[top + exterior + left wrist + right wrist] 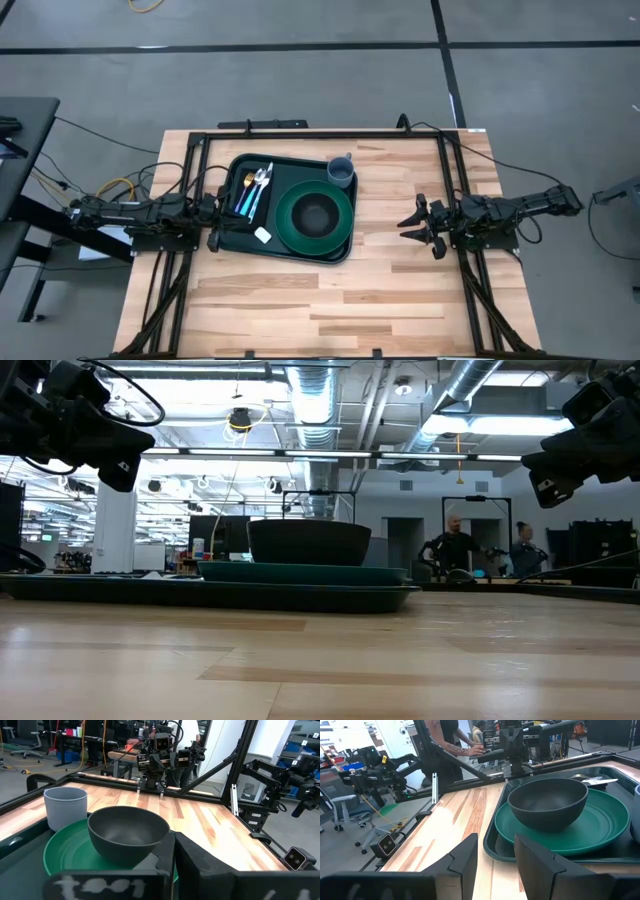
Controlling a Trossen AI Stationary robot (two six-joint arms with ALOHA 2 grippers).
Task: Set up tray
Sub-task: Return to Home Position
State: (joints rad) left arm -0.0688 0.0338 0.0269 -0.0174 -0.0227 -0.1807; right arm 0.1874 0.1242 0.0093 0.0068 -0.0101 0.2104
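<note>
Tray (236, 242): we list it just 10 o'clock of the table's (420, 300) centre, long axis 9-to-3, with the nearer left gripper (213, 218) just beside its 9 o'clock edge (grip state we cannot tell) and the right gripper (405, 228), spread open and empty, well apart at 3 o'clock.

A black bowl (315, 212) sits in a round green plate (288, 230) at the centre of the overhead frame, with a grey cup (341, 172) just beside the plate's upper right and cutlery (255, 190) to its left. The wooden table (400, 290) fills the lower half. Two people (455, 542) stand at right in the level view's background.
</note>
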